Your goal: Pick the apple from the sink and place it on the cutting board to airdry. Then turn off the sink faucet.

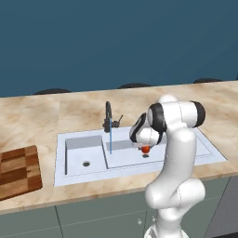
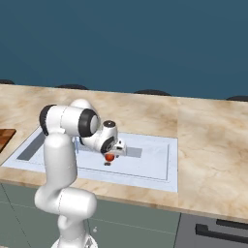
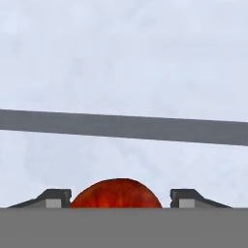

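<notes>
A: Where is the apple [image 1: 145, 149]?

B: Just right of centre in the left base view, over the larger basin of the sink [image 1: 204, 148], directly under the gripper [image 1: 144, 148]. A small dark drain hole sits in the basin floor below it, and it is lifted clear of the bottom.

A: Does the gripper have hold of it?

B: In the hand view the apple sits at the bottom centre between the two fingertips [image 3: 54, 198], one close on each side; the gripper is narrowed around it, gripping it.

A: And the sink faucet [image 1: 108, 118]?

B: Upright at the back rim of the sink, a little left of centre, with a thin blue stream of water [image 1: 110, 142] falling from its spout into the basin. Its lever sticks out to the right.

A: The cutting board [image 1: 17, 172]?

B: At the lower left edge of the left base view, flat on the surface [image 1: 37, 116], well apart from the apple, left of the small basin. In the right base view just its corner shows at the left edge.
</notes>
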Tool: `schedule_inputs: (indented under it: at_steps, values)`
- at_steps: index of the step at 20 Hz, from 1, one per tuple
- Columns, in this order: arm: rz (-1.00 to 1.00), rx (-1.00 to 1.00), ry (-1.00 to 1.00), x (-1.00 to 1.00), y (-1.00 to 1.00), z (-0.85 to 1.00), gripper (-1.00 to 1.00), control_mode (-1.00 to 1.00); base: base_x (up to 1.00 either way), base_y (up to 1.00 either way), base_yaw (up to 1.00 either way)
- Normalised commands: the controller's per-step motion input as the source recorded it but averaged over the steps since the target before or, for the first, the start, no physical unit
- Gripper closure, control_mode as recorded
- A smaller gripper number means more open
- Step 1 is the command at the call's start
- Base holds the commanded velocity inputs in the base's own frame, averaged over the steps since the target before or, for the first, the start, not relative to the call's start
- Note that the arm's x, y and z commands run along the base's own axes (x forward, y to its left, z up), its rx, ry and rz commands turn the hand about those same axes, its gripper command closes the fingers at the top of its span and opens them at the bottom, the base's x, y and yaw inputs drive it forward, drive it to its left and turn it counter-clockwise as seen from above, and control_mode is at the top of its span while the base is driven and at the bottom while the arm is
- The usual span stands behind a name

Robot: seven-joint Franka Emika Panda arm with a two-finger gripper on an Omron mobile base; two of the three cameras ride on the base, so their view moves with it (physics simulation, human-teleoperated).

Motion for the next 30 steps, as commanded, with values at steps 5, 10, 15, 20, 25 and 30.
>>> schedule_inputs:
  at_steps: [5,10,15,20,25,30]
  values:
    - [0.00,0.06,0.01,-0.12,-0.02,0.04,1.00,-1.00,0.00,0.00,0.00]
    - [0.00,0.06,0.00,-0.20,0.00,0.31,1.00,-1.00,0.00,0.00,0.00]
    - [0.00,0.01,0.00,-0.16,0.00,0.56,1.00,-1.00,0.00,0.00,0.00]
    - [0.00,0.00,0.02,-0.31,-0.05,0.72,1.00,-1.00,0.00,0.00,0.00]
    - [0.00,0.00,0.07,-0.32,-0.15,0.87,1.00,-1.00,0.00,0.00,0.00]
    - [0.00,0.00,0.11,-0.31,-0.19,0.93,1.00,-1.00,0.00,0.00,0.00]
